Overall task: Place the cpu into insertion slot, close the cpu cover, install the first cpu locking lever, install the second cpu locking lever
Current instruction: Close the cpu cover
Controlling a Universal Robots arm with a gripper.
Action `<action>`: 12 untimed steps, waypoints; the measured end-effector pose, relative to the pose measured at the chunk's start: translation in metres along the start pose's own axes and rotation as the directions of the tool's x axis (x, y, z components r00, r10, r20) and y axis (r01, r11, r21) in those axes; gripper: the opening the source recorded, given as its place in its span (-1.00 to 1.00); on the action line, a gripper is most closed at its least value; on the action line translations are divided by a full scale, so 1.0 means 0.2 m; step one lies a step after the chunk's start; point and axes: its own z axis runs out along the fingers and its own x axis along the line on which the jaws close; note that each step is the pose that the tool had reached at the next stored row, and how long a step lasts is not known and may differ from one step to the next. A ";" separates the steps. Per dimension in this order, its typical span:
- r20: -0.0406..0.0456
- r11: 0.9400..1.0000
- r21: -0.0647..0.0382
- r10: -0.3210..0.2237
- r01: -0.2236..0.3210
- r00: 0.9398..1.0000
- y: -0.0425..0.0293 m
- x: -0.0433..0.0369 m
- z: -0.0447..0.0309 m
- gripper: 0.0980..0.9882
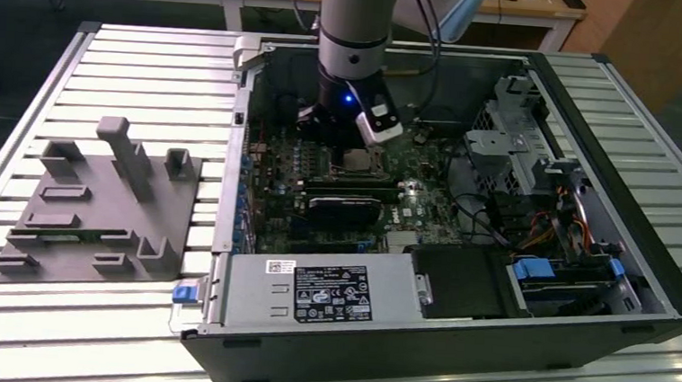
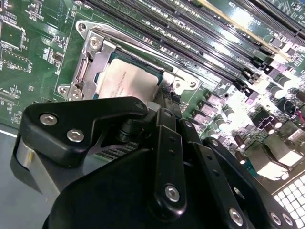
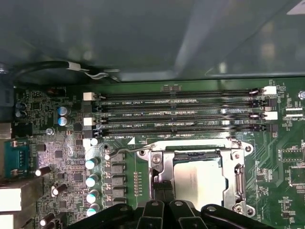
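On slatted table (image 1: 146, 51), open computer case (image 1: 450, 356), gripper (image 3: 162, 187) closed, empty, beside cpu (image 3: 202, 179)

Printed labels (image 1: 331, 292) on power supply (image 1: 241, 299), white lettering (image 3: 132, 115) beside memory slots (image 3: 190, 110), unreadable

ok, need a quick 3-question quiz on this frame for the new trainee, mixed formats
1. True or false: the cpu sits in the insertion slot.
2. Pick one: the gripper is nearest to A) the grey fixture plate outside the case, B) the cpu cover, C) the power supply.
3. Which long black parts run along one side of the insertion slot in both wrist views?

Key: 1 true. 2 B. 3 the memory slots.
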 end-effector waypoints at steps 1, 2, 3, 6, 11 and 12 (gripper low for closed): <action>0.000 1.000 0.000 0.000 0.000 1.000 0.001 -0.004 0.000 -0.98; 0.000 1.000 0.000 0.000 0.000 1.000 0.001 -0.008 0.000 -0.98; 0.000 1.000 0.000 0.000 0.000 1.000 0.001 -0.013 0.000 -0.98; 0.000 1.000 0.000 0.000 0.000 1.000 0.002 -0.025 0.000 -0.98; 0.000 1.000 0.000 0.000 0.000 1.000 0.003 -0.026 -0.010 -0.98; 0.000 1.000 0.000 0.000 0.000 1.000 0.003 -0.026 -0.020 -0.98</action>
